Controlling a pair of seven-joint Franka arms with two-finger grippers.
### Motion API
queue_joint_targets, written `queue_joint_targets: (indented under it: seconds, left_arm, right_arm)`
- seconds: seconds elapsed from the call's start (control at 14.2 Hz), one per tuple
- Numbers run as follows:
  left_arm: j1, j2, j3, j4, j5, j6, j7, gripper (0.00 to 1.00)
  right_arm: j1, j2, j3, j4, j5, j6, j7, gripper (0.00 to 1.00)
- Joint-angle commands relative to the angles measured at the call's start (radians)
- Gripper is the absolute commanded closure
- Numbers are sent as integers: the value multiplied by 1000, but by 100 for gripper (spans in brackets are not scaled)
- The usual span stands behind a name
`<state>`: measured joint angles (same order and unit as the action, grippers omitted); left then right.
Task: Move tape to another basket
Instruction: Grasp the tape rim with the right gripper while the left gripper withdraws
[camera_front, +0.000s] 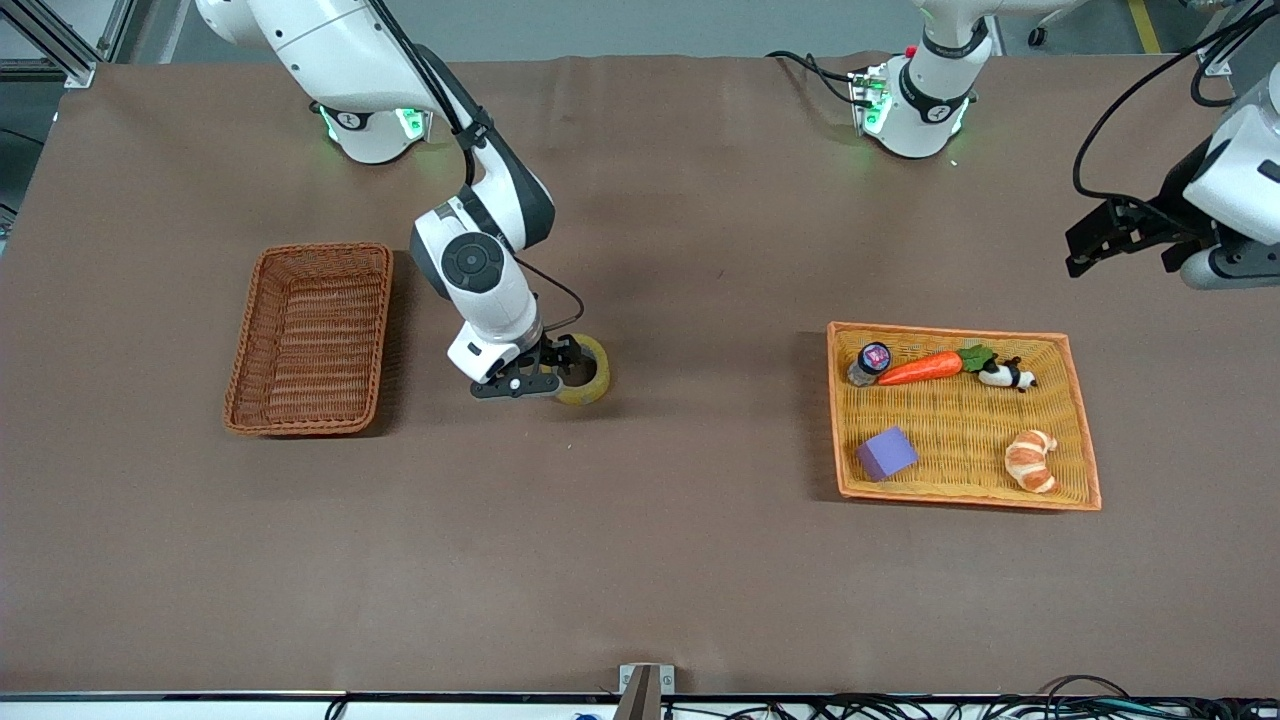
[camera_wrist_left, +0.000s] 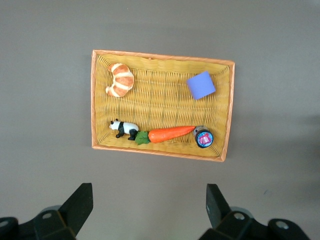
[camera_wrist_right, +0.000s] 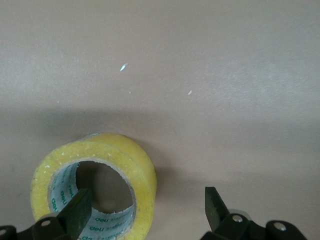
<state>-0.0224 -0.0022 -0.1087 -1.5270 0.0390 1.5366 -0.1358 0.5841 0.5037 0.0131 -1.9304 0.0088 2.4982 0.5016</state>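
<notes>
Brown table (camera_front: 640, 560): tape (camera_front: 588, 370) lay between the dark wicker basket (camera_front: 310, 340) and the yellow tray (camera_front: 1085, 420). Right gripper (camera_front: 562, 368) was down over the roll, jaws spread, one finger (camera_wrist_right: 75, 212) over the core, nothing pinched. Left gripper (camera_wrist_left: 149, 210) waited spread above the tray.

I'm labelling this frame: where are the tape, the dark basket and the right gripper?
tape (camera_wrist_right: 142, 167): right wrist view, yellow outer band.
dark basket (camera_front: 310, 340): front view, woven floor.
right gripper (camera_front: 560, 372): front view, between its fingertips, at the tape.
</notes>
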Motion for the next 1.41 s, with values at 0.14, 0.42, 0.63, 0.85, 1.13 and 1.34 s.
queue_joint_targets:
  seconds: [0.14, 0.42, 0.63, 0.85, 1.13, 1.34]
  left_arm:
    - [9, -28, -5, -42, -10, 30, 39, 0]
    - [4, -25, -11, -41, -8, 30, 41, 0]
    - [9, -25, -11, -41, -11, 28, 45, 0]
    - [9, -24, -11, -41, -13, 30, 45, 0]
    - [-1, -24, -14, -42, -13, 25, 45, 0]
    - [-2, -24, -14, -41, -13, 22, 45, 0]
  right_arm:
    - [31, 59, -5, -10, -18, 77, 18, 0]
    - [33, 75, -5, -9, -70, 73, 17, 40]
    - [33, 75, -5, 4, -76, 45, 87, 97]
    - [29, 70, -5, 62, -78, -76, 109, 100]
    - [-22, -23, 11, 175, -72, -347, 114, 100]
    - [-156, -196, 13, 168, -67, -582, -28, 100]
